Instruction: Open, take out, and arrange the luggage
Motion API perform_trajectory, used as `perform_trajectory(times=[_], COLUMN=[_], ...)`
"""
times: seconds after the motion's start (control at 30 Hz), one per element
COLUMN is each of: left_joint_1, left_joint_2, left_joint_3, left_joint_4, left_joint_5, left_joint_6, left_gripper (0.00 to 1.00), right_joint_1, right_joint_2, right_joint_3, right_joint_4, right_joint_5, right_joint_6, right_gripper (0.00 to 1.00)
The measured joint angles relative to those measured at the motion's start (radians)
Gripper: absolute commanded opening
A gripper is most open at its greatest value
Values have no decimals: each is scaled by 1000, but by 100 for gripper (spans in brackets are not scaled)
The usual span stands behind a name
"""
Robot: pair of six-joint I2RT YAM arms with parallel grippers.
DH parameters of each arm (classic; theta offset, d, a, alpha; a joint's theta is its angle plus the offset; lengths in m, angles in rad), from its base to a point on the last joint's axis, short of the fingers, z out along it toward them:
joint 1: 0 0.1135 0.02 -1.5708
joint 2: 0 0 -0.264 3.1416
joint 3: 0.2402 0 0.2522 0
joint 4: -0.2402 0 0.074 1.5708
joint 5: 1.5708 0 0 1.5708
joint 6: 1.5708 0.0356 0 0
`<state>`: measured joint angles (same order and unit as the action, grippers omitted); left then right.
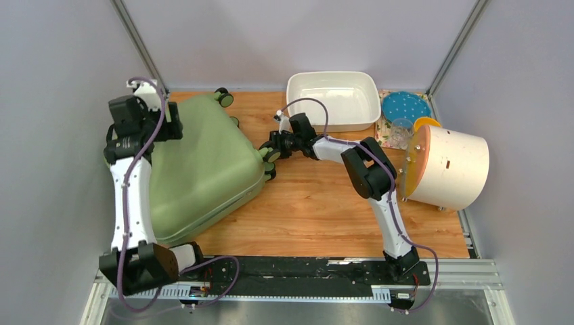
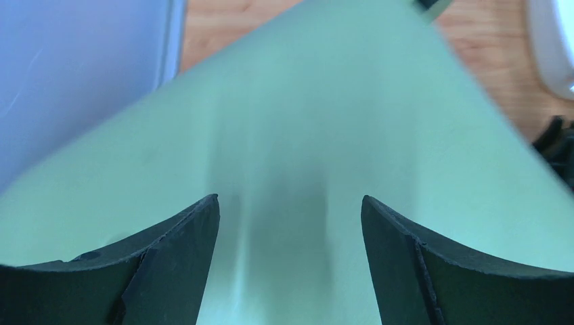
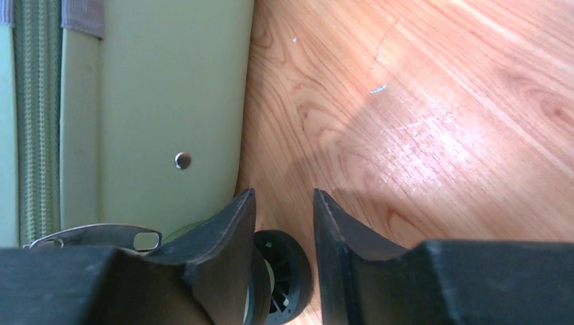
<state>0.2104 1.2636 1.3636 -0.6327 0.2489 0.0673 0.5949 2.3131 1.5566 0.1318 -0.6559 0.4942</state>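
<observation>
- On the left half of the tabletop (image 1: 325, 203), the luggage (image 1: 203, 162) lies flat on its broad side, and the shell looks shut.
- Progress, my read: not opened, nothing taken out, all the arranging left to do.
- Long axis runs diagonally, near-left to far-right, with the wheeled end pointing right.
- My right tool (image 3: 284, 193): jaws partway apart, pinching nothing, a wheel (image 3: 284, 271) just beside it.
- My left tool (image 2: 290, 200): spread wide over the shell, empty.

Wooden table (image 1: 318, 203): luggage (image 1: 196, 162), tub (image 1: 332, 101) (perhaps cylinder (image 1: 453, 166))

Left gripper (image 2: 290, 200) over the luggage (image 2: 304, 101)
Jaws stand wide apart; its blurred green surface fills the gap between them.
</observation>
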Motion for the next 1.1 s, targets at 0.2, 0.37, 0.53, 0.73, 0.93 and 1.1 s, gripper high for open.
perform_trajectory(times=[0.2,0.37,0.53,0.73,0.93,1.1], left_joint_1=[143,202,272,424,565,649], left_joint_2=[-291,-417,-450,-434,-360,-280], left_joint_3=[-241,-288,-299,-298,-289,-290], left_joint_4=[-68,-161,-187,-176,-113,-93], left_joint_5=[-113,-237,-380,-435,-396,-377], left_joint_6=[-9,-19,-27,-30,1,76], left_gripper=[87,88,90,90,90,86], right_joint_1=[0,-6,10,37,59,39], right_joint_2=[-3,-55,-98,-162,-200,-238], right_joint_3=[48,9,-81,-159,-209,-209], right_joint_4=[-117,-229,-362,-432,-481,-489], right_joint_5=[-28,-88,-159,-171,-171,-145], right_joint_6=[-124,-253,-337,-375,-396,-403], right_gripper=[30,23,21,23,25,32])
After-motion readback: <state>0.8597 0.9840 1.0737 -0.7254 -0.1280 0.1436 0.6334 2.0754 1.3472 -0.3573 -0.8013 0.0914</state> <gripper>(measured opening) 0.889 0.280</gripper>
